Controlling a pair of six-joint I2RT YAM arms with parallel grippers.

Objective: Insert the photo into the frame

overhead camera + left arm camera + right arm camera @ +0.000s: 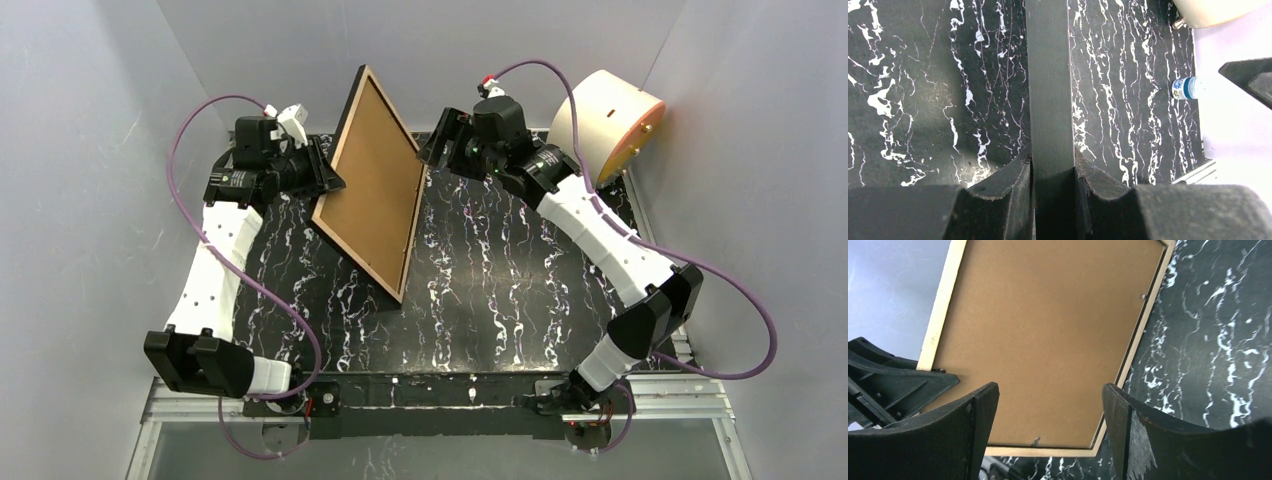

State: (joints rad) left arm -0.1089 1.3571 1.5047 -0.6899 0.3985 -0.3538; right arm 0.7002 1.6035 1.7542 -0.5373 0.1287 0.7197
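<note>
On my left side the left gripper [325, 180] is pinched tight on the edge of the frame [372, 185]. Its wrist view shows both pads [1008, 185] pressed flat against the thin dark rim with no gap, so that grip is my anchor. I judge the job here is to hold the frame steady, tilted up with its lower corner apparently hanging above the table [500, 290], and to avoid twisting the wrist, because a thin rim clamped at one point will swing easily. The brown backing board [1048, 330] fills the frame and faces my right arm; I cannot see the photo in any view, so I cannot tell whether it sits behind that board. Over to the right, the right gripper [437, 140] hangs just beside the frame's far upper edge, its fingers [973, 430] spread wide, holding and touching nothing; I would bring it in slowly and square to the board, pressing lightly so the left pinch does not slip
</note>
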